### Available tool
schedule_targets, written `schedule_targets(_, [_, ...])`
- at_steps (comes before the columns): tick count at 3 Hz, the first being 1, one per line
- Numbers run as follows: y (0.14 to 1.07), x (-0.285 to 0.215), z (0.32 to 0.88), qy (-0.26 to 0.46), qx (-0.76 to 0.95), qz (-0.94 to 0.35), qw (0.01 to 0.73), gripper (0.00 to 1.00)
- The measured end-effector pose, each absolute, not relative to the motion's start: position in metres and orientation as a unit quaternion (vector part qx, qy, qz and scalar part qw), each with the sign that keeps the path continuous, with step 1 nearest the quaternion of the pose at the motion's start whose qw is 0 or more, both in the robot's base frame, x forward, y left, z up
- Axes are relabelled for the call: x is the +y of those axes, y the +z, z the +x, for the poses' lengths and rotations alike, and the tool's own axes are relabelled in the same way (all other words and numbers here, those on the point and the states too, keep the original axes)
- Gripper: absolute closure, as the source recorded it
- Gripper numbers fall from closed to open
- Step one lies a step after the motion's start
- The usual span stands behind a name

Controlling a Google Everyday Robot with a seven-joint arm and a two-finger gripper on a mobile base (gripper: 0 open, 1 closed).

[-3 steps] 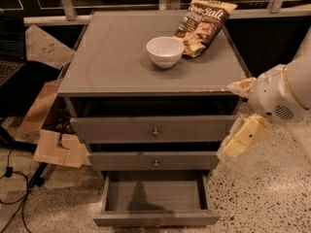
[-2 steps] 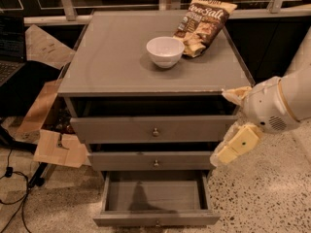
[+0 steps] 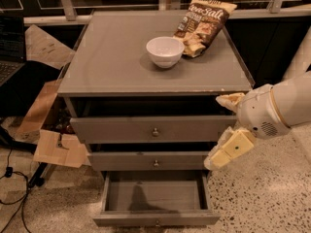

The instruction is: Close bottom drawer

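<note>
The bottom drawer (image 3: 156, 220) is pulled far out of the grey cabinet (image 3: 121, 67). Its inside is empty, and its slim grey front panel with a small knob sits at the lower edge of the view. My gripper (image 3: 214, 131) is at the cabinet's right front corner, level with the top and middle drawer fronts and above the open drawer's right side. Its cream fingers (image 3: 229, 149) are spread apart, one high and one low, with nothing held between them. The gripper does not touch the bottom drawer.
A white bowl (image 3: 165, 51) and a chip bag (image 3: 204, 25) lie on the cabinet top. The top drawer (image 3: 154, 129) and middle drawer (image 3: 154, 161) stand slightly out. Cardboard pieces (image 3: 54, 147) and cables (image 3: 10, 178) lie on the floor at the left.
My gripper and arm have moved left and a little down, closer to the cabinet's right front corner. The drawers have not moved.
</note>
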State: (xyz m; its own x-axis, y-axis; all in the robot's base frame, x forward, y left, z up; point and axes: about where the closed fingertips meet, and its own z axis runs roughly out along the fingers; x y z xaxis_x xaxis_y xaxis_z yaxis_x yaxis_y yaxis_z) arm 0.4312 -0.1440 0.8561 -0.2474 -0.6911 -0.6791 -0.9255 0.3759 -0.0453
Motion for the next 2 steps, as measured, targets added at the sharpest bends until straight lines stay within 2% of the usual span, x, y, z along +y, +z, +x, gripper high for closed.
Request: schedule_targets(2, [0.807, -0.142, 0.42, 0.214, 0.777, -0.512, 0.298, 0.0])
